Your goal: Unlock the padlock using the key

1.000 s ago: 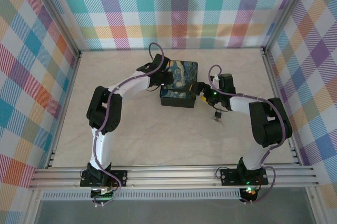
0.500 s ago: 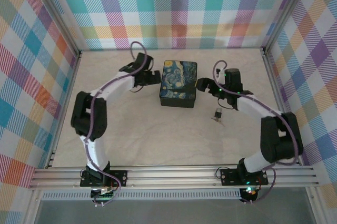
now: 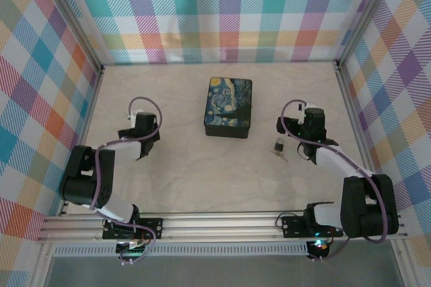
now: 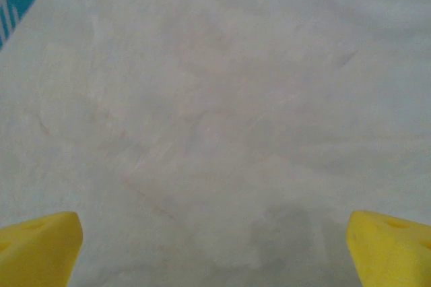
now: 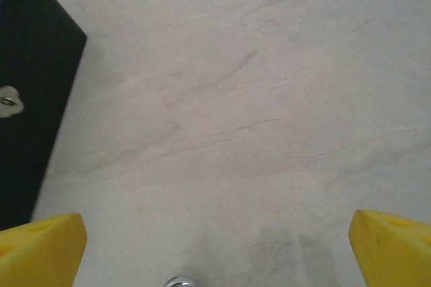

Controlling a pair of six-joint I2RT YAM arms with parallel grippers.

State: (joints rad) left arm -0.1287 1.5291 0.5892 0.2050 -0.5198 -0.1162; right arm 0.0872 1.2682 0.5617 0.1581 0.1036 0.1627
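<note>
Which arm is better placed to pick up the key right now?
Right. The right hand is open and close to the key on the table. The left hand is open too, but far across the table, past the box.

The left arm [image 3: 101, 166] is folded low, with its elbow behind and to the left of the left gripper [image 3: 143, 137]. That gripper faces downward, and its yellow fingertips [image 4: 37, 246] are spread wide apart. The right arm [image 3: 337, 162] bends the opposite way, with its elbow behind and to the right of the right gripper [image 3: 306, 131]. The right gripper also faces down, its yellow fingertips [image 5: 394, 246] spread just as wide.
</note>
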